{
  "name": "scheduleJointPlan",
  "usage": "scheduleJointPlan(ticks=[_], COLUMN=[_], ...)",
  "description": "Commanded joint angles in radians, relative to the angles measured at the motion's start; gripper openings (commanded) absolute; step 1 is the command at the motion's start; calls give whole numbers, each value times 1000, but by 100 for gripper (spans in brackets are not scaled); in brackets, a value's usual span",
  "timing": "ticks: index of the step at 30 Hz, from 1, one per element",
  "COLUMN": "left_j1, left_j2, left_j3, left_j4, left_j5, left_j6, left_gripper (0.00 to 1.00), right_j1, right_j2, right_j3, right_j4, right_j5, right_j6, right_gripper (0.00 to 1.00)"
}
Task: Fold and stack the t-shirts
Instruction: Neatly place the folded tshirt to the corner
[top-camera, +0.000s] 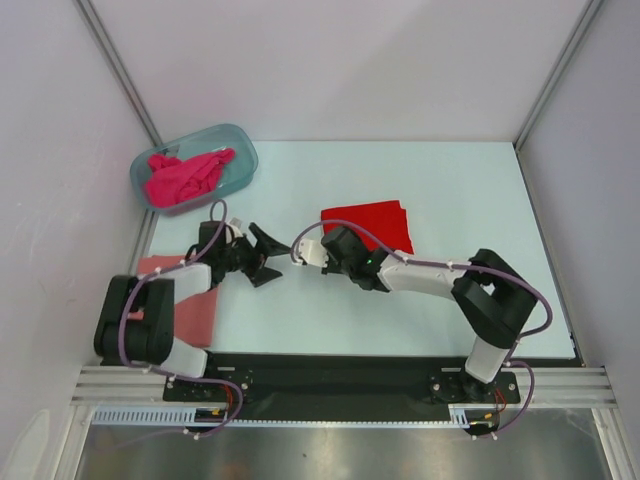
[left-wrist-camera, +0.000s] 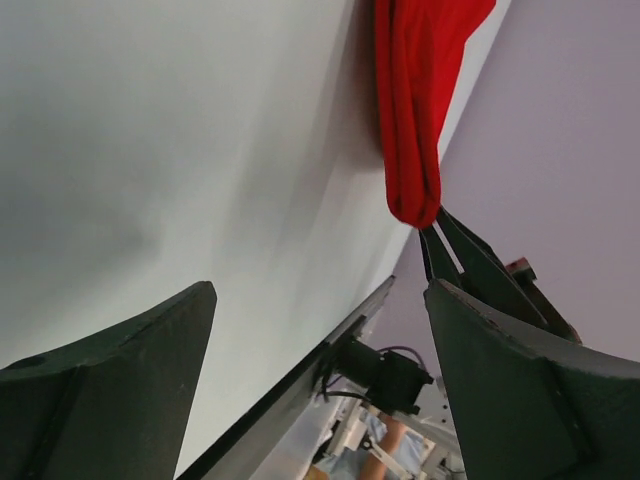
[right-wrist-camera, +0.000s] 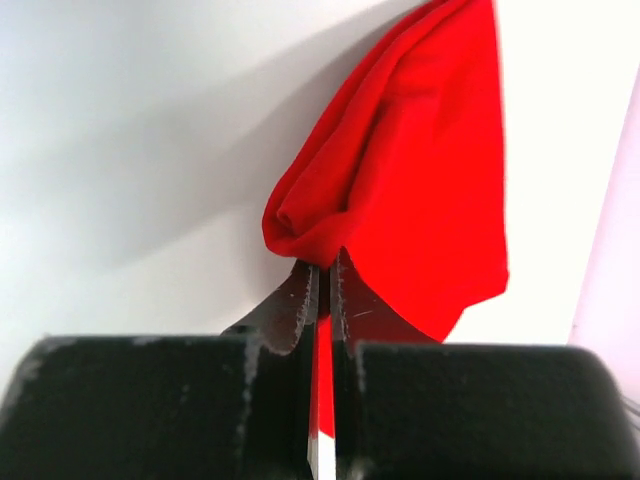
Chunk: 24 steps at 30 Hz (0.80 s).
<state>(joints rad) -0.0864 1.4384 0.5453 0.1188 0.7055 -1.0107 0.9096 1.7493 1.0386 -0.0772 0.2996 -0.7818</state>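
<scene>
— What do we have nearest us?
— The salmon shirt (top-camera: 195, 315), flat on the near left of the table (top-camera: 450, 190) and partly under our left arm.
— And our tools?
— Our left tool (top-camera: 263, 254) gapes wide with nothing in it, over bare table. Just to its right, our right tool (right-wrist-camera: 322, 268) is clamped on a folded corner of the red shirt (top-camera: 375, 225); we see red cloth pinched between the closed jaws.
— Where does that shirt lie?
— Folded, mid-table, with its near left corner bunched at the tool's tips.
— And farthest off?
— The magenta shirt (top-camera: 185, 178), which we see crumpled in the tub (top-camera: 245, 150) at the far left corner.
</scene>
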Motion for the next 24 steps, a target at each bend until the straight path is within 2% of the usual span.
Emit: scheduleJointPlan(ticks=[1, 3, 7, 11, 17, 21, 24], left_j1=[-70, -117, -176, -213, -268, -299, -308], left_j2=[127, 233, 368, 459, 559, 606, 631], left_j3=[53, 100, 189, 292, 422, 524, 559], left_j4=[339, 436, 508, 510, 331, 123, 90], left_j5=[43, 37, -30, -70, -118, -129, -158], left_j6=[-211, -304, -408, -446, -457, -437, -453], left_gripper=[93, 95, 98, 98, 98, 98, 98], right_j1=[-24, -40, -49, -60, -75, -89, -90], right_j2=[-74, -100, -122, -145, -178, -197, -205], right_j3=[49, 49, 46, 47, 41, 38, 31], right_j4=[-53, -68, -82, -81, -65, -56, -52], right_j5=[-65, -91, -117, -140, -155, -172, -175], right_j6=[-13, -8, -7, 15, 29, 39, 46], right_gripper=[0, 0, 0, 0, 0, 0, 0])
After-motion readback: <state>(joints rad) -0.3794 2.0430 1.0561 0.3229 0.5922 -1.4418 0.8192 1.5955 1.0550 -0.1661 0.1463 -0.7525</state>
